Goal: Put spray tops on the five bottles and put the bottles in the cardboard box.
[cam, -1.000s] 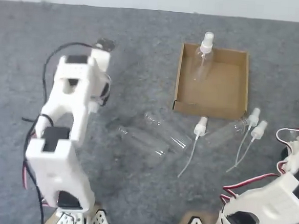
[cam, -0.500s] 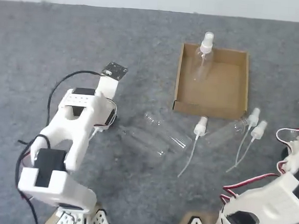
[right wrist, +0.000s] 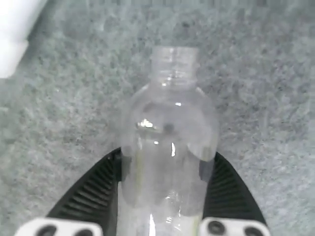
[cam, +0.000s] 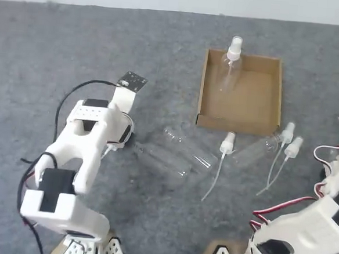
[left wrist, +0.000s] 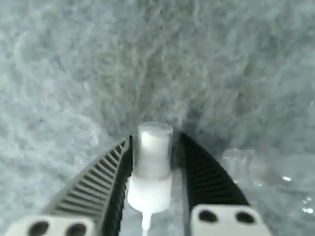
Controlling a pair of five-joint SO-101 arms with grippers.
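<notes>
In the left wrist view my left gripper (left wrist: 152, 145) is closing on a white spray top (left wrist: 151, 162) just above the carpet. An open bottle neck (left wrist: 240, 161) lies close beside it. From the high view this gripper (cam: 124, 139) sits at the end of two clear bottles (cam: 162, 159) (cam: 187, 147) lying without tops. My right gripper (right wrist: 166, 158) is part open around a clear topless bottle (right wrist: 170, 142). The cardboard box (cam: 269, 113) holds one topped bottle (cam: 230, 64). A topless bottle (cam: 262, 147) lies in front of the box.
Three loose spray tops (cam: 227, 144) (cam: 294, 147) with long tubes lie on the grey carpet in front of the box. The right arm's body (cam: 311, 227) stands at the near right corner. Cables hang from both arms.
The left arm swung from farther back down to the lying bottles, then held nearly still. The right arm and the loose things did not move.
</notes>
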